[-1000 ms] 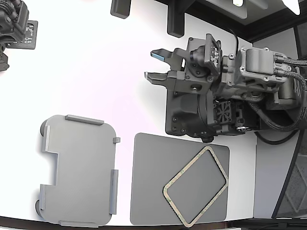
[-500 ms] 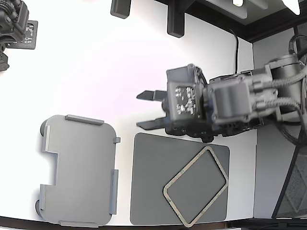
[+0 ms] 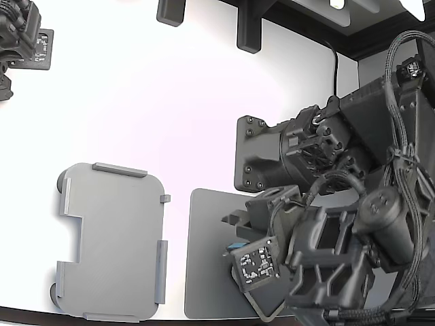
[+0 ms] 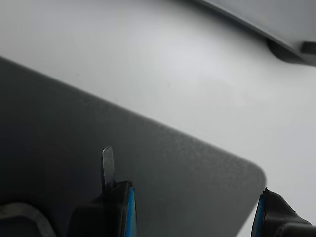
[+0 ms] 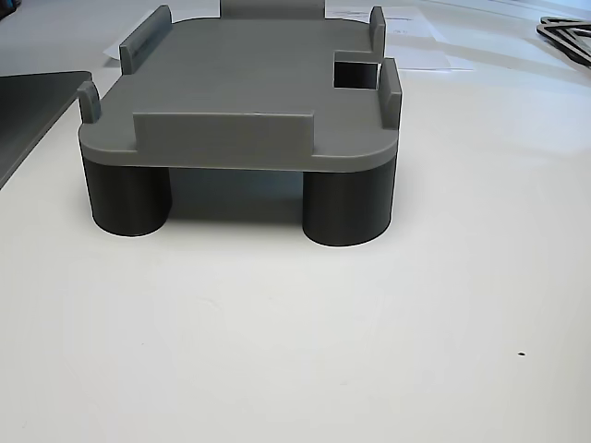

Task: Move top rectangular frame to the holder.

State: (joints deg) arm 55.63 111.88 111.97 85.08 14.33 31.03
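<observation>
My gripper [image 3: 231,234] hangs open low over the dark grey mat [image 3: 207,272], its blue-padded fingers [image 4: 116,207] spread wide with nothing between them. The arm covers nearly all of the top rectangular frame; only a sliver of its tan lower corner [image 3: 264,312] shows below the wrist. In the wrist view the gripper [image 4: 197,217] sits above the mat [image 4: 98,148] near a rounded corner of it. The holder [image 3: 112,241], a light grey tray with raised edge tabs, is on the exterior view's left, apart from the gripper. The other view shows the holder [image 5: 240,101] standing on round legs.
White table [image 3: 170,115] surrounds the mat and holder. A dark arm base [image 3: 262,159] stands behind the mat. A second arm's dark hardware [image 3: 20,41] sits at the exterior view's top left. Black brackets [image 3: 248,30] line the far edge.
The arm swung down from behind the mat to over it, turning its wrist. It now hides the frame, which was in full view before. The gripper stays open.
</observation>
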